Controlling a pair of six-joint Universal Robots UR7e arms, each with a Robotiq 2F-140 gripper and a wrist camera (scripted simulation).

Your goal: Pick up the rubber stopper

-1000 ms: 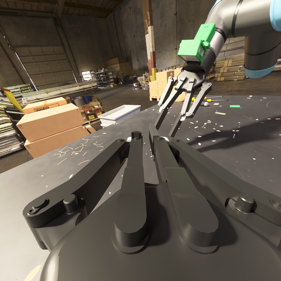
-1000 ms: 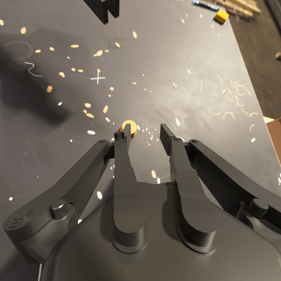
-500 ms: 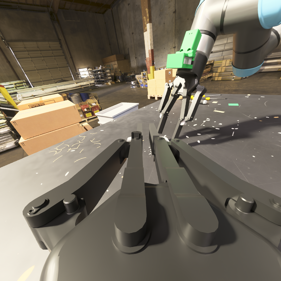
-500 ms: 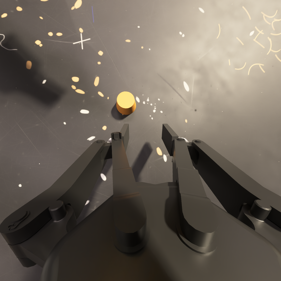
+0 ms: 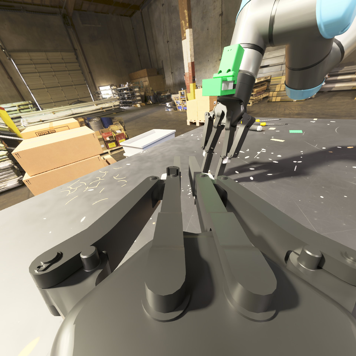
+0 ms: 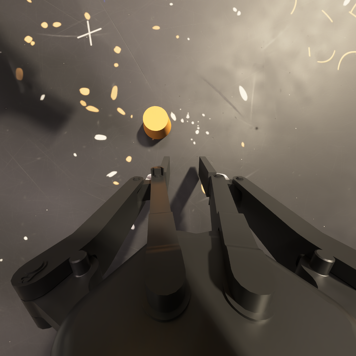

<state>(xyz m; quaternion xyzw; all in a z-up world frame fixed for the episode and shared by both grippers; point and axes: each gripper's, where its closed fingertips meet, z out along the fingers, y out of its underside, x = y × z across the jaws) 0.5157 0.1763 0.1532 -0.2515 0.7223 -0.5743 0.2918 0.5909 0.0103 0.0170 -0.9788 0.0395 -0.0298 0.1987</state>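
**One stopper free on the table, neither gripper holding it**

One orange rubber stopper [image 6: 156,123] stands upright on the dark, paint-flecked table [image 6: 269,115], narrower face up, casting a short shadow to its lower left. It lies just ahead of the right gripper [image 6: 184,163] and slightly to the left of the gap between the fingertips, touching neither finger. That gripper's jaws stand parted with nothing between them, hanging over the table surface.

The left gripper [image 5: 184,163] sits low over the same table, its two fingers drawn close with only a narrow slit between them and nothing held. In the left wrist view the right gripper [image 5: 212,169] points down at the table just beyond the left fingertips, with a green block [image 5: 221,77] mounted at its wrist; the stopper is hidden from this view.

Containers: a white tray [image 5: 148,139] sits beyond the far table edge; its interior is only partly visible and its contents cannot be determined. Stacked cardboard boxes [image 5: 57,152] to the left are closed. Screwdrivers [image 5: 267,123] with yellow handles lie at the far side of the table.
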